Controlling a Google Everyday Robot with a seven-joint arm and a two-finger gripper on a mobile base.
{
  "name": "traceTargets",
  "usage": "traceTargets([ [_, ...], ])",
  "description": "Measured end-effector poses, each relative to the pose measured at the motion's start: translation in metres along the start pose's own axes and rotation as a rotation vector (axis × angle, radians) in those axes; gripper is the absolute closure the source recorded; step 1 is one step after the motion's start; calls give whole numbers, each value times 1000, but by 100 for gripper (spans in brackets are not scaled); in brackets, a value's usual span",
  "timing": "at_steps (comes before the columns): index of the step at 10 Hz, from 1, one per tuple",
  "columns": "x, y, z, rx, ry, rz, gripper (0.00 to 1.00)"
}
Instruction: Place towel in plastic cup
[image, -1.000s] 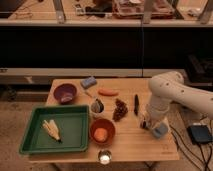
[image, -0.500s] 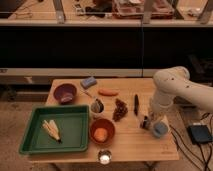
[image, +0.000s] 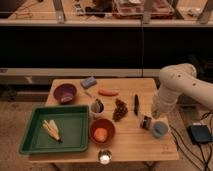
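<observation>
Placing towel: judged to be at the drop-off stage, since the tool (image: 146, 121) hangs well above the tabletop (image: 135, 145) right next to the plastic cup (image: 160, 129); the placement cannot be confirmed as done.
Towel: no cloth can be made out for certain; a small pale patch at the tool's tip may be it, and nothing shows draped over the cup's rim.
Tool: fingers closed together; whether they pinch anything cannot be told.
Plastic cup: blue, upright, just beside the tool on its outer side, toward the tabletop's front corner; its inside is not readable.
Left to do: get the towel visibly inside the cup, then let go and lift clear.
Orange bowl (image: 93, 131): near the tool, across the tabletop from the cup; holds one orange lump (image: 101, 134).
Metal cup (image: 97, 105): beyond the orange bowl, next to a bunch of grapes (image: 120, 109); contents hidden.
Green tray (image: 72, 142): well apart from the tool; holds pale corn-like pieces (image: 51, 129).
Purple bowl (image: 65, 92): farthest from the tool; looks empty.
</observation>
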Motion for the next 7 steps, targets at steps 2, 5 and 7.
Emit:
traceTargets([
  [2, 11, -2, 10, 20, -29, 44, 100],
  [5, 11, -18, -5, 62, -33, 55, 100],
  [7, 11, -12, -6, 61, -30, 45, 100],
])
